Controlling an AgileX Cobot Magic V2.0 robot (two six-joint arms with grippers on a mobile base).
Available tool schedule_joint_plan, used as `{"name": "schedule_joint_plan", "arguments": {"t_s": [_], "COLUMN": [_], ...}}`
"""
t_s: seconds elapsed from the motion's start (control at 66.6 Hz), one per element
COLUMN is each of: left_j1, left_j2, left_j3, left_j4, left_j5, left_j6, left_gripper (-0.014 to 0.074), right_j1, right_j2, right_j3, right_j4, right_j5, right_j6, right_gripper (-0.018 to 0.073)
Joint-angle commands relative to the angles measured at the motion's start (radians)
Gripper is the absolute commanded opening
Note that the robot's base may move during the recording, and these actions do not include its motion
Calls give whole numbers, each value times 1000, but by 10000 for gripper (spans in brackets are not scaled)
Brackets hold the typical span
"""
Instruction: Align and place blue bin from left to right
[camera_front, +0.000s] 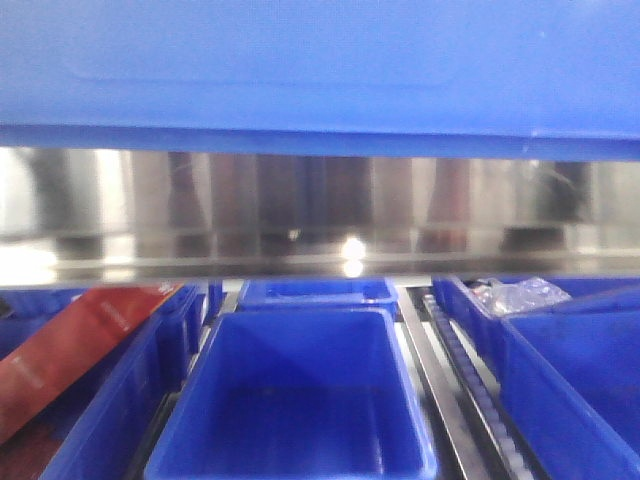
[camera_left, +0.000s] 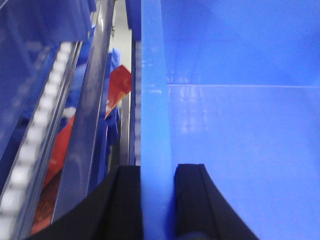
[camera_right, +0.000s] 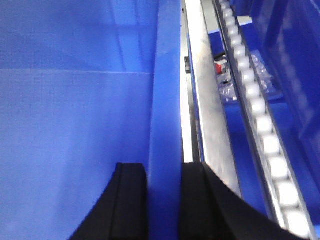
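Blue bin (camera_front: 320, 60) is raised clear of the rack and fills the top of the front view, above the empty middle rack bin (camera_front: 300, 400) and nearer the camera; its lower edge sits level. Its long axis runs crosswise, left to right, with one end wall at each arm. The left hand (camera_left: 159, 172) is clenched on the left end wall, one finger inside and one outside. The right hand (camera_right: 162, 170) grasps the right end wall the same way. Both are in contact, so neither arm is nearer. Left of the middle rack bin lies a red packet (camera_front: 70, 350); right of it run a roller rail (camera_front: 470, 375) and a bin holding a clear bag (camera_front: 515, 295). Judgement: placement turns on holding that crosswise axis square to the rack lanes, and uneven arm travel would skew the load.
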Motion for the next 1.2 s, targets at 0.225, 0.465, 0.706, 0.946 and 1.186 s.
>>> {"name": "schedule_joint_plan", "arguments": {"t_s": [0.225,0.465,0.706,0.946,1.186], "left_j1": [-9,-9,-9,-9,-9], "left_j2": [-18,-18,-18,-18,-18], "left_j3": [-11,-11,-11,-11,-11], "left_j4": [48,48,48,48,48], "left_j5": [-71,-71,-71,-71,-71], "left_j6": [5,5,5,5,5], "left_gripper": [-111,-111,-111,-111,-111], "right_j1": [4,4,4,4,4], "right_j2": [-15,-15,-15,-15,-15], "right_j3": [-10,-10,-10,-10,-10], "right_j4": [-39,-39,-39,-39,-39], "right_j5": [-67,-67,-67,-67,-67], "right_j6": [-18,-18,-18,-18,-18], "right_gripper": [-78,-78,-78,-78,-78]}}
